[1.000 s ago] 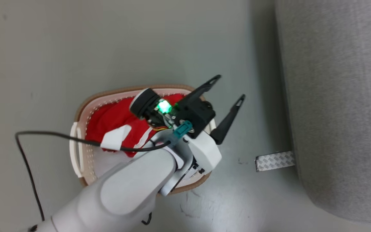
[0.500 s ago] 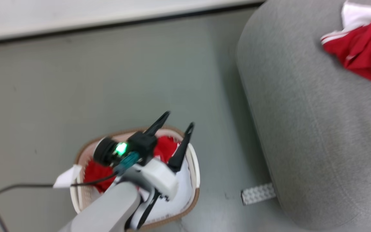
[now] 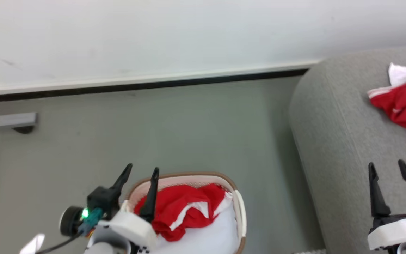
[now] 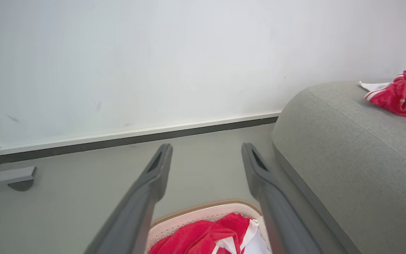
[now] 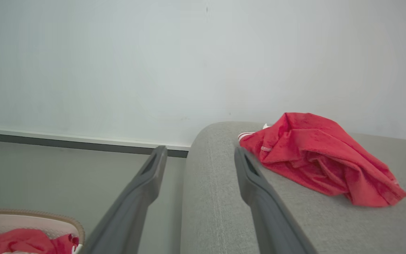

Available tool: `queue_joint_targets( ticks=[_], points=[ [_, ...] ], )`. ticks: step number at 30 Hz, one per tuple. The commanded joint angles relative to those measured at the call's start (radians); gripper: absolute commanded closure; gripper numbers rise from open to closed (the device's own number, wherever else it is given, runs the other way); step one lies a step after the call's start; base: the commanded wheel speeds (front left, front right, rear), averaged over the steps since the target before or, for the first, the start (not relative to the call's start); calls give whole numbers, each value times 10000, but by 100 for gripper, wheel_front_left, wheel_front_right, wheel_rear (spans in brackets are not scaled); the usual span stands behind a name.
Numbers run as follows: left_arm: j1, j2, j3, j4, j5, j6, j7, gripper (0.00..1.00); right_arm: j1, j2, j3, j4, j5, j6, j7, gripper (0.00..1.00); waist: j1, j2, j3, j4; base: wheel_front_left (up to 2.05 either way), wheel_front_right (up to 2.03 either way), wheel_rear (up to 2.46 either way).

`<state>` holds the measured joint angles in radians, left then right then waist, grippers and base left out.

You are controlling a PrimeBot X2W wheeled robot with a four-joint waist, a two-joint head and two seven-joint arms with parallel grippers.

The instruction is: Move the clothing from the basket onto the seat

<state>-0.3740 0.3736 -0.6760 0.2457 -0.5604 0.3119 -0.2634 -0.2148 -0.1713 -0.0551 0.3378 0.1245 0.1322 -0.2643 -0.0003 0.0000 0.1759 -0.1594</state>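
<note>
Clothing [image 3: 185, 208] sits in two red-and-white heaps. One is bunched in the basket [image 3: 241, 211], near left on the floor [image 3: 189, 123]. The second heap [image 3: 405, 104] lies on the sofa [image 3: 330, 141], far right, so the task is judged partly done. Count: one basket, one sofa.

Left gripper [image 3: 143, 167] is at the basket's left rim, fingers spread wide and holding nothing, drawing up and away from the basket. Right gripper [image 3: 386, 163] hangs over the sofa's near edge, fingers wide apart, empty.

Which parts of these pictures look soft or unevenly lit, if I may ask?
Head view: even light, no glare; the seat throws a faint shadow onto the floor. Left wrist view: the left tool looks soft near the lens. Right wrist view: the clothing on the seat is sharp.
</note>
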Motion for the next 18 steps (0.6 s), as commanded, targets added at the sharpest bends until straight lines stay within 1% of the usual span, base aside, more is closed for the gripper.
queue_joint_targets(
  ticks=[1, 3, 9, 13, 18],
  points=[
    [457, -13, 207, -95, 272, -24, -8, 0, 262, 115, -14, -122, -40, -29, 3, 0, 3, 0, -513, 554, 0, 0, 0],
    [948, -128, 656, -193, 450, -146, -9, 0, 565, 383, -44, -171, -78, -29, 3, 0, 3, 0, -683, 714, 0, 0, 0],
    [2433, -623, 2088, -459, 1089, -557, -10, 0, 1301, 919, -21, 9, -335, -29, 3, 0, 3, 0, -1234, 1005, 0, 0, 0],
    [3346, -1045, 3068, -634, 1545, -954, -11, 0, 1715, 1092, 38, 165, -305, -29, 3, 0, 3, 0, -1585, 1076, 0, 0, 0],
    [4095, -1523, 4111, -655, 2073, -1497, -11, 0, 2076, 1177, 49, 313, -289, -29, 3, 0, 3, 0, -1886, 1112, 0, 0, 0]
  ],
)
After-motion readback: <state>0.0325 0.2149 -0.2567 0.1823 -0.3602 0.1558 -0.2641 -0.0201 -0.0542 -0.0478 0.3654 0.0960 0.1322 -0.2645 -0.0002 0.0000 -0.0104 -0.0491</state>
